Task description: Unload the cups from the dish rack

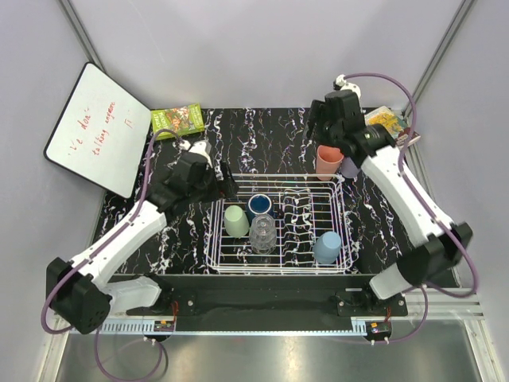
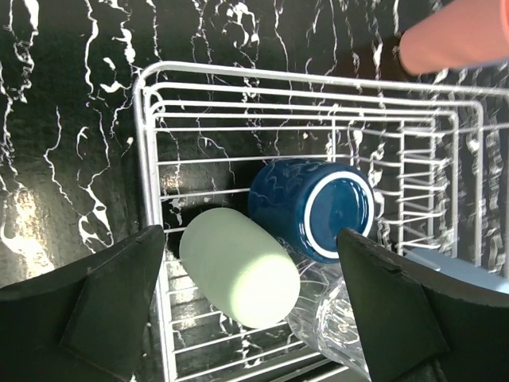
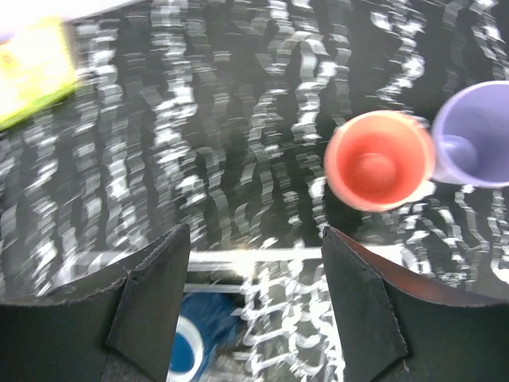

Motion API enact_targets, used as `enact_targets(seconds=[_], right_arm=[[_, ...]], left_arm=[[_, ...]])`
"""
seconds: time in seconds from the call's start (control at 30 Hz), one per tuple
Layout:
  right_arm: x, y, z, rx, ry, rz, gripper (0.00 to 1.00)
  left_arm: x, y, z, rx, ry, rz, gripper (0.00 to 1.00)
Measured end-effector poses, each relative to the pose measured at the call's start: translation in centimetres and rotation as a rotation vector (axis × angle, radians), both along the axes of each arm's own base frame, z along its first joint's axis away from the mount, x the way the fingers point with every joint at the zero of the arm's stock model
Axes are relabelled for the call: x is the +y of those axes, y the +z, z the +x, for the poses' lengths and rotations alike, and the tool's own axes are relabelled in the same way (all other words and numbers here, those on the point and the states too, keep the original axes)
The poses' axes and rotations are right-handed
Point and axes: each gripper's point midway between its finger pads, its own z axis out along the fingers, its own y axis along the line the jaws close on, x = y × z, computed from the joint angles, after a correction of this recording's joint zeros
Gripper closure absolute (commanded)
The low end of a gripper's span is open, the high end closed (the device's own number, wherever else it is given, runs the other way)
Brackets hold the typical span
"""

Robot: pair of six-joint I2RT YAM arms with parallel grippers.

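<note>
The white wire dish rack (image 1: 345, 248) sits mid-table and holds a pale green cup (image 1: 236, 221), a dark blue cup (image 1: 260, 205), clear glasses (image 1: 263, 233) and a light blue-grey cup (image 1: 327, 247). A salmon-pink cup (image 1: 328, 162) and a lavender cup (image 1: 350, 167) stand upright on the table behind the rack's right end. My left gripper (image 1: 227, 181) is open and empty by the rack's far left corner; the green cup (image 2: 238, 267) and blue cup (image 2: 314, 208) lie between its fingers' view. My right gripper (image 1: 320, 131) is open and empty above the table, left of the pink cup (image 3: 379, 159) and lavender cup (image 3: 474, 135).
A whiteboard (image 1: 97, 130) leans at the back left. A green packet (image 1: 177, 120) lies at the back edge and another yellow packet (image 1: 390, 121) at the back right. The table (image 1: 270, 135) is black marble-patterned. Grey walls enclose the sides.
</note>
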Motion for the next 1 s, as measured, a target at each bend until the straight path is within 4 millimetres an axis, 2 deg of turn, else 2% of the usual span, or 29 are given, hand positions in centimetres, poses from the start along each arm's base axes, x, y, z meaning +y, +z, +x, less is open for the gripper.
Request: enact_targets(seconds=[0.07,0.13,0.2,0.27,0.5,0.8,1.0], right_arm=[[1.5,1.8,-2.4,-0.060,0.052,0.025,0.25],[2.7,2.7,-4.3,-0.098,0.096,0.047,0.25],[3.4,2.5,-6.1,-0.111,0.126,0.058,0.25],[3.6,1.4,-7.3,-0.096,0.139,0.054,0.25],[4.4,-1.5,-9.5,-0.046,0.178,0.040,0.25],[4.4,-1.8,-11.0,-0.061,0.188,0.069,0.25],[4.4,-2.2,-11.2,-0.057,0.190,0.070,0.25]], left_arm=[[-0.7,0.0,0.0,-0.005,-0.021,0.047,0.07],[-1.4,-0.3,-0.5,-0.006,-0.047,0.090,0.07],[-2.0,-1.1,-1.4,0.006,-0.076,0.132,0.07],[-2.2,-1.7,-2.0,0.024,-0.093,0.162,0.07],[-1.3,-3.5,-2.8,0.064,-0.067,0.205,0.08],[-2.1,-5.1,-4.2,0.106,-0.098,0.229,0.08],[-2.5,-6.2,-4.4,0.133,-0.105,0.249,0.14]])
